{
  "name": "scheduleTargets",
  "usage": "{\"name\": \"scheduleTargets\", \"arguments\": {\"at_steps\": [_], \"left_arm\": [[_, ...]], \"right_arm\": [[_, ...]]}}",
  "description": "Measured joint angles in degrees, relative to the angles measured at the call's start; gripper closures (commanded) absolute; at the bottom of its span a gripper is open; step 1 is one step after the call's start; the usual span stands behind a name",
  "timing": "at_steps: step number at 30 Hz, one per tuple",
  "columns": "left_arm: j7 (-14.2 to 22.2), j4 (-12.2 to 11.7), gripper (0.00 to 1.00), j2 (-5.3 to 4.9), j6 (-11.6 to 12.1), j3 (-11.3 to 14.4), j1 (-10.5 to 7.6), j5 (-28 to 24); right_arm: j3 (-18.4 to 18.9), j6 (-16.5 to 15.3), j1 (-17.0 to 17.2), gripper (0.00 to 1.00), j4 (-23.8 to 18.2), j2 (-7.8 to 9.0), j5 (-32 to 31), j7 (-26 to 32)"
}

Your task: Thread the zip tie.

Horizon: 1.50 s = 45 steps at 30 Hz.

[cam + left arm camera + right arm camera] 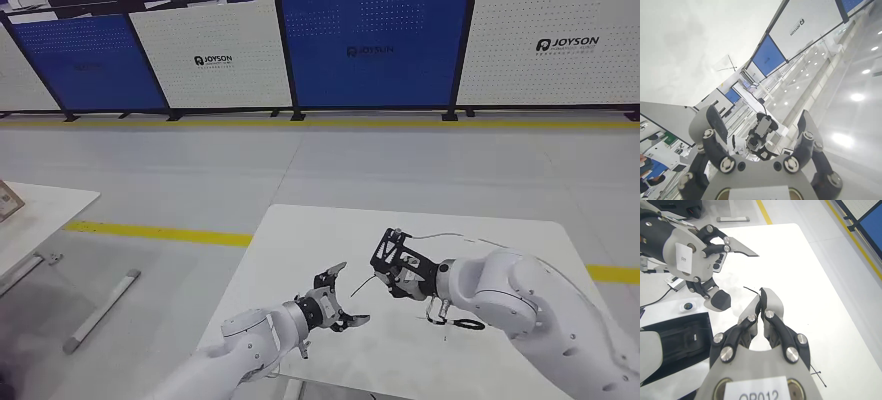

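Observation:
A thin black zip tie [750, 290] is pinched in my right gripper [760, 293], which is shut on it, with a short tail sticking out past the fingertips. In the top view that tail [362, 285] points from the right gripper [383, 276] toward my left gripper [350, 294], both above the near middle of the white table [330, 235]. The left gripper [741, 278] is open, empty, and a short way from the tail's tip. From the left wrist, the open left gripper [759, 113] frames the right gripper [761, 132] farther off.
Spare zip ties [817, 375] lie crossed on the table behind the right gripper. A small black loop [465, 323] lies under the right forearm. A second table [40, 215] stands at left.

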<state>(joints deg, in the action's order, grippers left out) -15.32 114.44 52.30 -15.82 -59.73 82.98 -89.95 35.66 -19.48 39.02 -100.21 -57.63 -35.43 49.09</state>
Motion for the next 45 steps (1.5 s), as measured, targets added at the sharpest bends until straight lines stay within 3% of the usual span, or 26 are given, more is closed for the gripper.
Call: {"name": "scheduleTargets", "arguments": {"at_steps": [2, 10, 13, 16, 20, 22, 24, 31, 35, 39, 45], "left_arm": [[-0.11, -0.28, 0.00, 0.59, -0.04, -0.19, -0.03, 0.00], [-0.05, -0.26, 0.00, 0.48, 0.01, -0.17, -0.03, 0.02], [0.40, -0.42, 0.00, 0.81, 1.88, 0.43, 0.03, 1.26], [-0.47, -0.05, 0.00, 1.42, 1.42, 0.94, -0.52, -0.08], [-2.03, 0.24, 0.00, 3.12, -0.58, 0.25, -0.49, 0.00], [-2.62, 0.09, 0.41, 4.16, -1.92, -0.49, -0.45, 0.00], [-3.12, -0.32, 0.54, 5.44, -3.52, -1.26, -0.45, 0.00], [-4.66, -1.96, 0.72, 8.86, -3.66, -1.57, -1.45, 0.00], [-5.31, -2.61, 0.75, 10.39, -3.66, -1.92, -1.63, 0.00], [-5.71, -2.85, 0.73, 11.10, -3.66, -2.22, -1.42, 0.00], [-5.84, -3.13, 0.75, 11.22, -3.66, -2.65, -1.20, 0.00]], "right_arm": [[0.00, 0.00, 0.00, 1.00, 0.00, 0.00, 0.00, 0.00], [0.00, 0.00, 0.00, 1.00, 0.00, 0.00, 0.00, 0.00], [0.00, 0.00, 0.00, 1.00, 0.00, 0.00, 0.00, 0.00], [0.00, 0.00, 0.00, 1.00, 0.00, 0.00, 0.00, 0.00], [0.00, 0.00, 0.00, 1.00, 0.00, 0.00, 0.00, 0.00], [0.00, 0.00, 0.00, 1.00, 0.00, 0.00, 0.00, 0.00], [0.00, 0.00, 0.00, 1.00, 0.00, 0.00, 0.00, 0.00], [0.00, 0.00, 0.00, 1.00, 0.00, 0.00, 0.00, 0.00], [0.00, 0.00, 0.00, 1.00, 0.00, 0.00, 0.00, 0.00], [0.00, 0.00, 0.00, 1.00, 0.00, 0.00, 0.00, 0.00], [0.00, 0.00, 0.00, 1.00, 0.00, 0.00, 0.00, 0.00]]}}
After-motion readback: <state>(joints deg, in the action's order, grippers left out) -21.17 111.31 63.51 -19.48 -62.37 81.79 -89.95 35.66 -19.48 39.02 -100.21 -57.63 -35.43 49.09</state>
